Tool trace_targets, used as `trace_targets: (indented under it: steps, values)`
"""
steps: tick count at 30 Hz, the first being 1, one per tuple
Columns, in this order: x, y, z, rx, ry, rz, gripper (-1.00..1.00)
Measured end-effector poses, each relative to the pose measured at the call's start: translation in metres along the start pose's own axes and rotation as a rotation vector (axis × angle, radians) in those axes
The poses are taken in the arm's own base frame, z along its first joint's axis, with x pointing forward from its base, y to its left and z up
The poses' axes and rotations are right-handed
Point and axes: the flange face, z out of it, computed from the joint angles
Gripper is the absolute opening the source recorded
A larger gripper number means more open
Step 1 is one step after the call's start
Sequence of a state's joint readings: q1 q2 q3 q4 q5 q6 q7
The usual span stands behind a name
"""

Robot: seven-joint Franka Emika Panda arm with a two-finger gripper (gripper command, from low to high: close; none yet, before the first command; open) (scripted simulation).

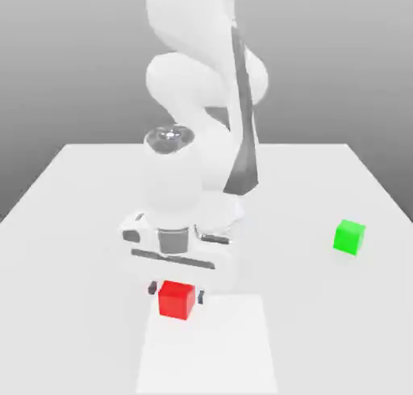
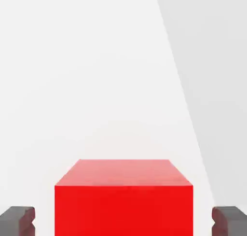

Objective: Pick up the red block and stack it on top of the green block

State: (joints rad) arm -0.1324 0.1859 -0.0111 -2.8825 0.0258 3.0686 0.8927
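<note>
The block is bright red, its upper face in the hand view paler (almost pink). The other block is vivid green, the worktop light grey, the rectangular patch on it plain white, and the arm white with dark grey parts.

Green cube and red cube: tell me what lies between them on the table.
In the exterior view, the stretch between the green cube and the red cube shows bare tabletop.
</note>
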Motion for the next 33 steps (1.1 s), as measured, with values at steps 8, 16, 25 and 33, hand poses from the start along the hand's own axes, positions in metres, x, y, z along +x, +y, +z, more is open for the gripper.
trace_targets:
  steps: [8, 16, 25, 33]
  values:
    - [0.001, -0.001, -0.022, 0.000, 0.000, 0.000, -1.00]
    - [-0.043, -0.029, -0.071, 0.005, -0.003, -0.156, -1.00]
    - [-0.212, -0.073, -0.089, 0.011, -0.008, -0.684, -1.00]
    - [-0.363, -0.034, -0.100, 0.006, -0.005, -1.158, -1.00]
